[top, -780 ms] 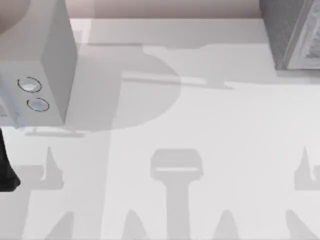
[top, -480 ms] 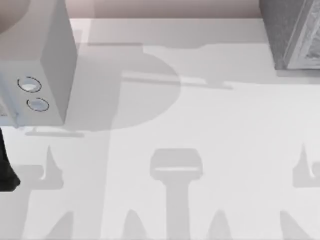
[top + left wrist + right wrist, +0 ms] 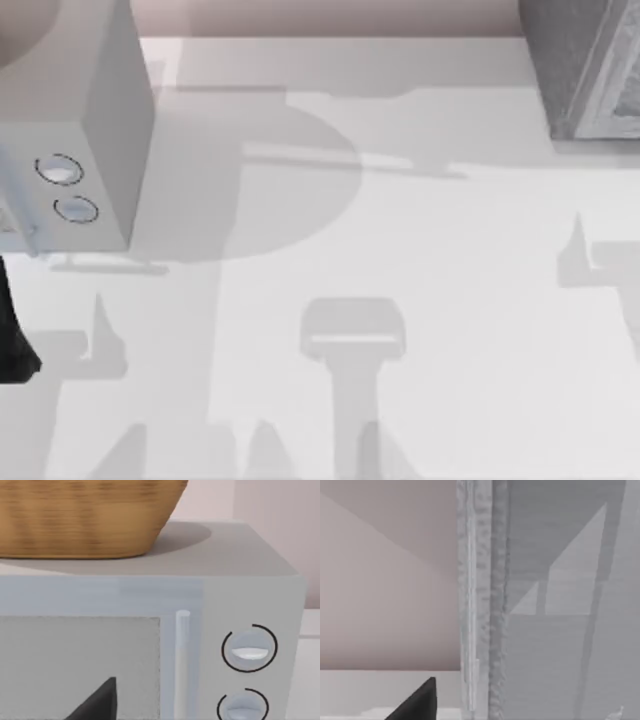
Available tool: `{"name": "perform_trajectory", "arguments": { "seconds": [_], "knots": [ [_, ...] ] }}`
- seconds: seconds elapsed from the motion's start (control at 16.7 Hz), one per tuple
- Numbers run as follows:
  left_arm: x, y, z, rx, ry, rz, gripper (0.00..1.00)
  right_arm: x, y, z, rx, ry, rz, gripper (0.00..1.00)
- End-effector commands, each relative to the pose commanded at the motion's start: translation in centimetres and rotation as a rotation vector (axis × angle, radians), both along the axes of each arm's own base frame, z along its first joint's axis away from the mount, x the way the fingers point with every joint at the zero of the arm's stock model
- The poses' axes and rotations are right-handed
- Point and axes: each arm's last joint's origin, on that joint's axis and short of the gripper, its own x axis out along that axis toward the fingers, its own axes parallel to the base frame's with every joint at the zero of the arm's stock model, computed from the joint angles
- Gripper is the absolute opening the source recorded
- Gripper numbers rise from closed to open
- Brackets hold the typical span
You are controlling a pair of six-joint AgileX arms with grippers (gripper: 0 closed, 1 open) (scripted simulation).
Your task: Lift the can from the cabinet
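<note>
Table (image 3: pixel 400 260): basket (image 3: pixel 85 520) (wicker) atop microwave (image 3: pixel 240 580)

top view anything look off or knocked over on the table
Nothing stands out. The microwave stands square at the table's left edge, with a wicker basket sitting upright on its top in the left wrist view. The grey cabinet stands at the far right. Nothing is spilled or tipped.

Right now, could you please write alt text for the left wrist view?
A grey microwave seen close from the front, with a door handle and two round knobs; a wicker basket sits on its top.
</note>
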Motion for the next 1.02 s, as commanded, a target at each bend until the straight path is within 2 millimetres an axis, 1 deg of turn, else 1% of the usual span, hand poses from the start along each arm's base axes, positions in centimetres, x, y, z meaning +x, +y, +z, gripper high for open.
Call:
{"name": "perform_trajectory", "arguments": {
  "seconds": [0.24,0.36,0.48,0.6,0.72,0.84,1.02],
  "knots": [
    [0.0,0.0,0.0,0.0,0.0,0.0,1.0,3.6,1.0,8.8,0.001,-0.025,-0.002,1.0],
    [0.0,0.0,0.0,0.0,0.0,0.0,1.0,5.7,1.6,12.4,0.003,-0.038,-0.002,1.0],
    [0.0,0.0,0.0,0.0,0.0,0.0,1.0,7.8,2.3,15.2,0.004,-0.048,-0.001,1.0],
    [0.0,0.0,0.0,0.0,0.0,0.0,1.0,9.6,2.9,17.2,0.005,-0.054,0.0,1.0],
    [0.0,0.0,0.0,0.0,0.0,0.0,1.0,11.1,3.5,18.4,0.005,-0.053,0.0,1.0],
    [0.0,0.0,0.0,0.0,0.0,0.0,1.0,12.1,3.8,18.9,0.004,-0.049,0.001,1.0],
    [0.0,0.0,0.0,0.0,0.0,0.0,1.0,12.4,3.9,19.1,0.003,-0.047,0.001,1.0]
  ]
}}
